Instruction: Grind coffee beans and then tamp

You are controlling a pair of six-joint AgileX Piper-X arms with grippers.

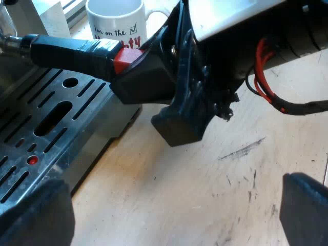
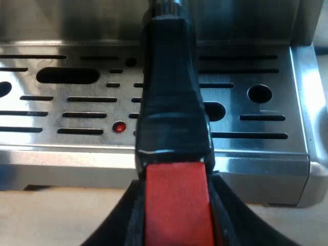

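Observation:
The holder's dark handle (image 1: pixel 72 51) reaches out over the espresso machine's slotted drip tray (image 1: pixel 46 133), and its red end (image 1: pixel 125 59) sits between the fingers of my right gripper (image 1: pixel 154 77). In the right wrist view the handle (image 2: pixel 171 102) runs away from me toward the machine, with my right gripper (image 2: pixel 177 215) shut on the red end (image 2: pixel 177 200). The holder's metal head is hidden. My left gripper (image 1: pixel 169 210) hangs open over the wooden table (image 1: pixel 205 169), beside the tray's edge, with nothing between its fingers.
A white mug (image 1: pixel 115 23) with printed lettering stands on the table just past the handle, close to the machine. A small red float (image 2: pixel 119 127) shows in the drip tray (image 2: pixel 256 133). Scuffed bare wood lies under my left gripper.

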